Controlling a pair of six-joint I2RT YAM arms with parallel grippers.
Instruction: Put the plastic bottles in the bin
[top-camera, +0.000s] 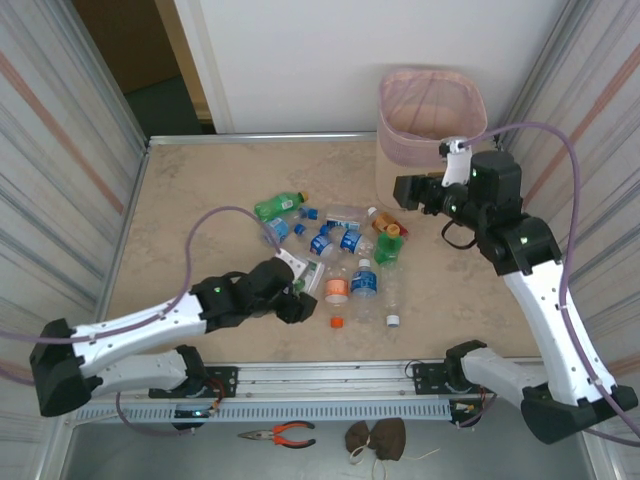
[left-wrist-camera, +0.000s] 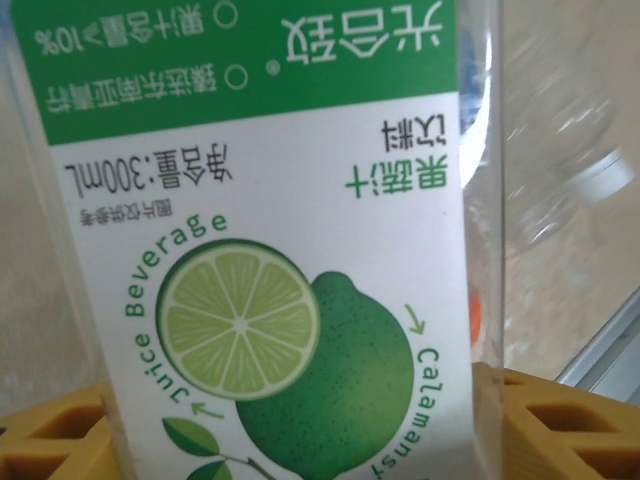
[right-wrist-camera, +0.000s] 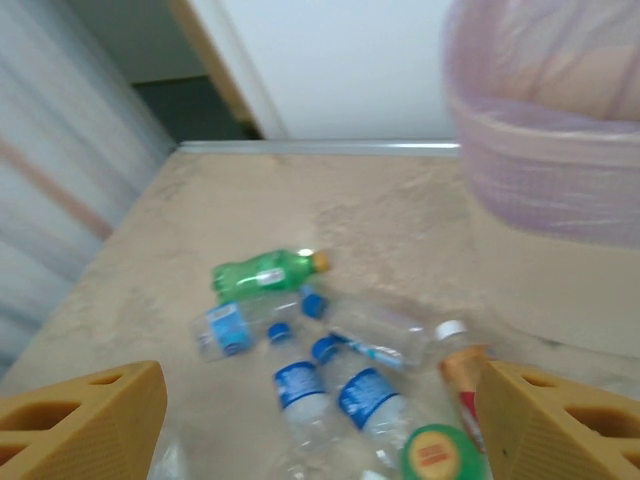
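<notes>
The left gripper (top-camera: 297, 292) sits at the lower left edge of the heap of plastic bottles (top-camera: 350, 240), in the middle of the table (top-camera: 200, 180). In the left wrist view a lime juice bottle (left-wrist-camera: 290, 250) takes up nearly the whole frame. It has a white and green label with a sliced lime printed on it. It stands in the gap between the two yellow fingers (left-wrist-camera: 55, 440), which show at the lower left and lower right corners. The bottle's sides meet the inner face of each finger, so the jaws are pinching it across its width.

The right gripper (top-camera: 403, 190) is raised at the right of the top view, just below the bin (top-camera: 400, 150). The bin stands in the upper right, its pink liner folded over the rim. In the right wrist view its fingers (right-wrist-camera: 85, 420) are spread wide at the bottom corners with nothing between them. Past the fingers more bottles lie on their sides: a green bottle (right-wrist-camera: 265, 272) near the centre and several clear ones with blue labels and caps below it. The bin's wall rises at the upper right of that frame.
</notes>
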